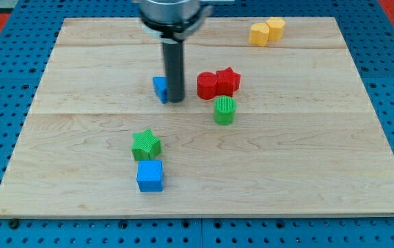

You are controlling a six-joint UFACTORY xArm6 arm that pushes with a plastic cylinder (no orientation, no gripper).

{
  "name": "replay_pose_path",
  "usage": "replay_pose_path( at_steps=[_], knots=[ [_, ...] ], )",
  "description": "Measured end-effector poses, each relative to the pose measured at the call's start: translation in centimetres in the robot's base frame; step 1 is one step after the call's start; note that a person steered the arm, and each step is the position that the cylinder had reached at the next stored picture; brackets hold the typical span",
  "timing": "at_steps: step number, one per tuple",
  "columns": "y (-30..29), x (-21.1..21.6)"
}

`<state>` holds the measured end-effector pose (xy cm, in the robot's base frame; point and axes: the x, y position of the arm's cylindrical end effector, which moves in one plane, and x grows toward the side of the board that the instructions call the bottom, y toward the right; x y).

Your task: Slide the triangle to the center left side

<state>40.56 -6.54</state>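
Observation:
A blue triangle block (160, 89) lies a little above the board's middle, partly hidden behind my rod. My tip (175, 100) rests on the board touching the triangle's right side. The wooden board (80, 138) fills most of the view.
A red cylinder (207, 85) and a red star (228, 81) sit together right of my tip. A green cylinder (224, 110) lies below them. A green star (146, 145) and a blue cube (150, 176) sit lower left of centre. Two yellow blocks (266, 32) lie at the top right.

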Motion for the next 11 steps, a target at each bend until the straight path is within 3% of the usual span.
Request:
replay_pose_path(
  at_steps=[1, 2, 4, 5, 7, 9, 11],
  knots=[
    [-6.5, -1.5],
    [-6.2, -1.8],
    [2.4, -2.5],
    [0.5, -5.9],
    [-10.0, -4.7],
    [-5.2, -1.8],
    [-14.0, -2.2]
  ],
)
